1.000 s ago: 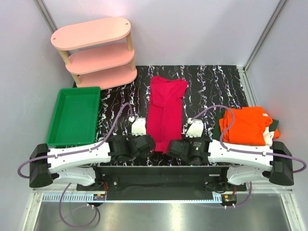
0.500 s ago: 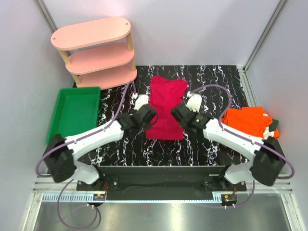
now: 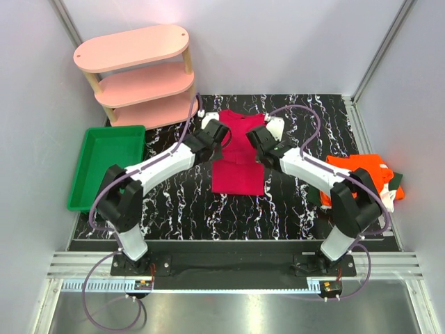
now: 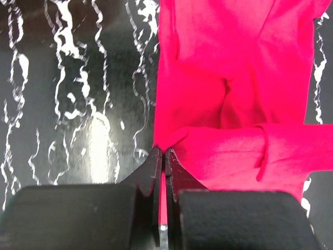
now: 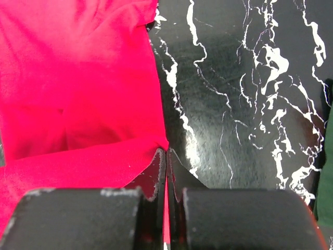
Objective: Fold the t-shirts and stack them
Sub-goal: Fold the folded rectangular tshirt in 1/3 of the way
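Left jaws and right jaws, each clenched on a side edge of the red shirt (image 3: 237, 175), have swung from the bottom of the frame up to centre-top, carrying the near half over the far half. The shirt now lies shorter, mid-surface (image 3: 292, 205), so the fold looks nearly laid and release is probably next. The orange shirt (image 3: 365, 170) waits at the right edge.

I see the shirt (image 3: 238, 163) in the middle of the table (image 3: 278, 209); my left gripper (image 4: 162, 151) is on its left edge, my right gripper (image 5: 166, 151) on its right; the tray (image 3: 108, 167) lies far left (the shelf (image 3: 139, 76) stands behind it); a heap of shirts (image 3: 361, 177) lies far right.
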Robot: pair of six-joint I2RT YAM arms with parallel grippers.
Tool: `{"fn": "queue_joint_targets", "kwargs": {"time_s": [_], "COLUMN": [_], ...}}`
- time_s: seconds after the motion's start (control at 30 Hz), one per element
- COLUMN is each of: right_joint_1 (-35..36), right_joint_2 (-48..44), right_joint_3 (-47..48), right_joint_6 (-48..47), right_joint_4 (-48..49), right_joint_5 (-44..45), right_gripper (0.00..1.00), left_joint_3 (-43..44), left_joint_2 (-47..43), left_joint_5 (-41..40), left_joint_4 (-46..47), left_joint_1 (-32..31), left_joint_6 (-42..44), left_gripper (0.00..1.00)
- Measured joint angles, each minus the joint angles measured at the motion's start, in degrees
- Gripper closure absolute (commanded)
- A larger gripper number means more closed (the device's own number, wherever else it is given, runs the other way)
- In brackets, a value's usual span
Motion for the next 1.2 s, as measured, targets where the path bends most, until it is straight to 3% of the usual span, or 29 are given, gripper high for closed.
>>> {"fn": "queue_joint_targets", "kwargs": {"time_s": [0.33,0.97,1.0,1.07,1.1,1.2], "right_joint_1": [-5.27,-5.84,-5.84,-5.84,-5.86,-6.01], "right_joint_2": [3.02,12.07,12.07,12.07,12.13,12.15], "right_joint_3": [0.04,2.84,3.02,3.52,3.96,5.33], "right_joint_6": [-1.18,-1.29,-1.31,-1.4,-1.57,-2.16], "right_joint_4": [2.97,4.72,4.72,4.63,4.63,4.7], "right_joint_5": [-3.02,-6.73,-6.73,-6.71,-6.71,-6.56], "right_gripper": [1.0,1.0,1.0,0.88,0.79,0.67], "left_joint_3": [6.95,8.11,8.44,9.14,9.57,10.36], "left_joint_2": [8.35,13.9,14.05,14.4,14.6,14.69], "left_joint_5": [3.34,6.16,6.27,6.49,6.6,6.54], "left_joint_4": [0.28,1.14,1.07,1.03,0.94,0.83], "left_joint_1": [1.33,4.87,5.05,5.38,5.6,6.27], "left_joint_6": [1.86,2.08,2.08,2.32,2.16,2.4], "left_gripper": [1.0,1.0,0.91,0.71,0.52,0.28]}}
